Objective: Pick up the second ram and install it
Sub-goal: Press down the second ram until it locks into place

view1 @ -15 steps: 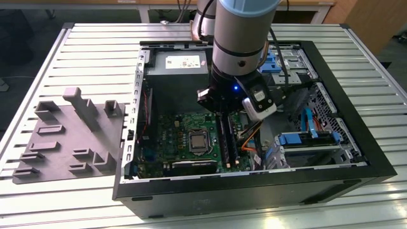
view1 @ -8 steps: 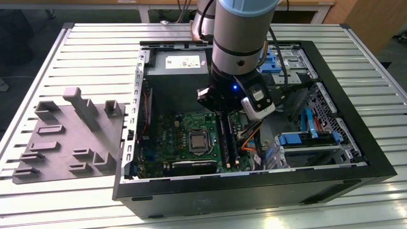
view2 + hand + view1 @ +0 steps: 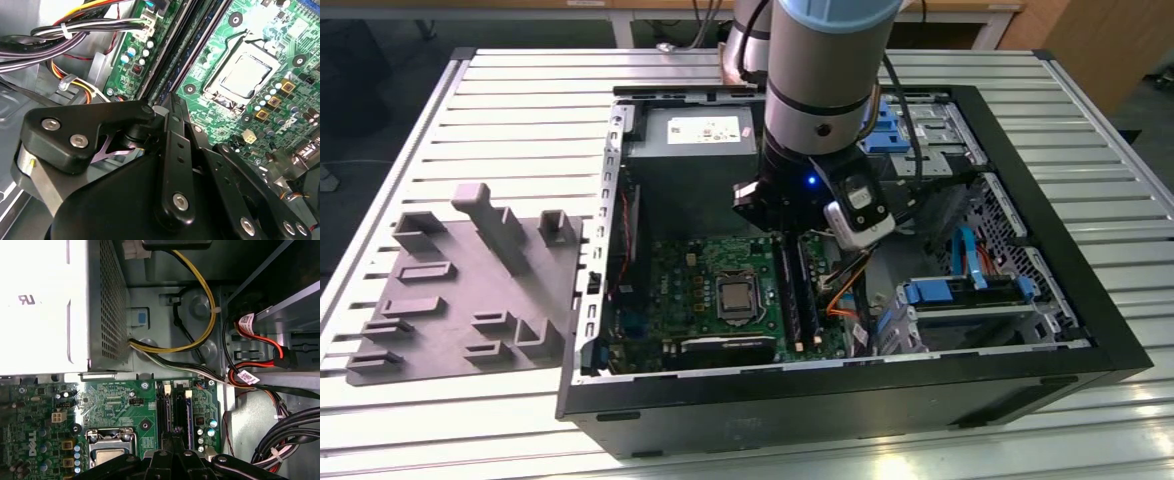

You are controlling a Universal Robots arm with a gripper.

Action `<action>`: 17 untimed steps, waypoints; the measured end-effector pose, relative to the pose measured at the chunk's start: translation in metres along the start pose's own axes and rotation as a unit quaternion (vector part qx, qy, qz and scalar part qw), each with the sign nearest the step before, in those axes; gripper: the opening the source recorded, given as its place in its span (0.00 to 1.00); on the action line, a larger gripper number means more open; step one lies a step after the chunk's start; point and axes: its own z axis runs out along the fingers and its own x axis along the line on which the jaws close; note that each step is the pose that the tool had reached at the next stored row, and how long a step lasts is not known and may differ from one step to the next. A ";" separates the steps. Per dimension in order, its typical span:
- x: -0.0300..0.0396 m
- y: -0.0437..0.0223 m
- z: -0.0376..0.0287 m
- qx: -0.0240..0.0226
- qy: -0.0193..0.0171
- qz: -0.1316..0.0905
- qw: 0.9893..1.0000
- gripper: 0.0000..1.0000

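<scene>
My gripper (image 3: pixel 781 232) hangs low inside the open computer case (image 3: pixel 1067 330), right over the black memory slots of the green motherboard (image 3: pixel 694 290). In both wrist views its black fingers (image 3: pixel 172 145) are drawn together at the tip, gripper (image 3: pixel 170 100) and gripper (image 3: pixel 172 442) in line with the slots. The second ram (image 3: pixel 787 285), a long dark thin stick, runs along a slot from under the fingertips, and shows again as the second ram (image 3: pixel 195 45) and the second ram (image 3: pixel 172 410). Whether it is pressed fully into the slot I cannot tell.
The processor socket (image 3: pixel 245 75) lies just beside the slots. A power supply (image 3: pixel 35 305) and bundled cables (image 3: pixel 200 330) crowd the far end. Blue drive bays (image 3: pixel 947 290) sit on the exterior view's right. A grey fixture with upright blocks (image 3: pixel 454 290) lies on the table outside the case.
</scene>
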 end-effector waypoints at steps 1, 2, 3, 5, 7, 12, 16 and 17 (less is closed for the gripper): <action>0.0001 0.0005 0.0001 0.000 0.000 0.000 1.000 0.11; 0.0001 0.0011 0.0003 0.000 0.000 0.000 1.000 0.11; 0.0001 0.0017 0.0004 0.000 0.000 0.000 1.000 0.11; 0.0002 0.0025 0.0005 0.000 0.000 0.000 1.000 0.11; 0.0002 0.0032 0.0006 0.000 0.000 0.000 1.000 0.11; 0.0003 0.0050 0.0009 0.000 0.000 0.001 1.000 0.11; 0.0004 0.0063 0.0011 0.000 0.000 0.001 1.000 0.11; 0.0004 0.0066 0.0012 0.000 0.000 0.001 1.000 0.11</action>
